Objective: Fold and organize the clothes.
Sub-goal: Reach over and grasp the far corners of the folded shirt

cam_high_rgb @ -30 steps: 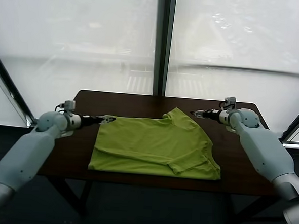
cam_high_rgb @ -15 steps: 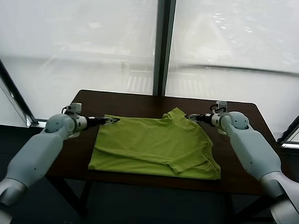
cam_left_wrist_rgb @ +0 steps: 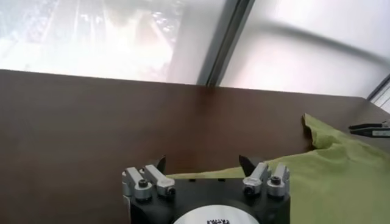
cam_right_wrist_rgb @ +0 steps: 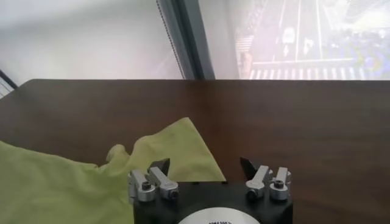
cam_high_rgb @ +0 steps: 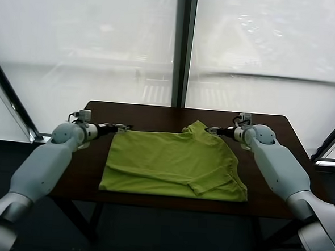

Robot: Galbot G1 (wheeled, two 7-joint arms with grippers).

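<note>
My left gripper (cam_high_rgb: 123, 127) sits at the far left corner of the T-shirt (cam_high_rgb: 171, 162), its two fingers spread wide with nothing between them; from my left wrist I see the dark fingertips (cam_left_wrist_rgb: 158, 163) hanging over the bare wood right at the green hem, close to the cloth but not pinching it, and I cannot tell whether they touch it. My right gripper (cam_high_rgb: 209, 130) is at the far right corner of the shirt, beside the raised point of fabric there, and its fingers are also spread apart and hold nothing; from my right wrist one fingertip (cam_right_wrist_rgb: 163, 165) stands over the edge of the green cloth while the other stands over plain tabletop. The lime-green T-shirt lies partly folded in the middle of the dark brown table (cam_high_rgb: 266, 183), one sleeve doubled over on top toward the near right side, its near edge close to the table's front edge. The table's far strip, between the shirt and the windows (cam_high_rgb: 104, 47), is bare wood, and a dark vertical window post (cam_high_rgb: 182, 47) rises behind the table's middle. Across the table, my left wrist view catches the right gripper's thin fingers poking in beyond the shirt's peaked corner
</note>
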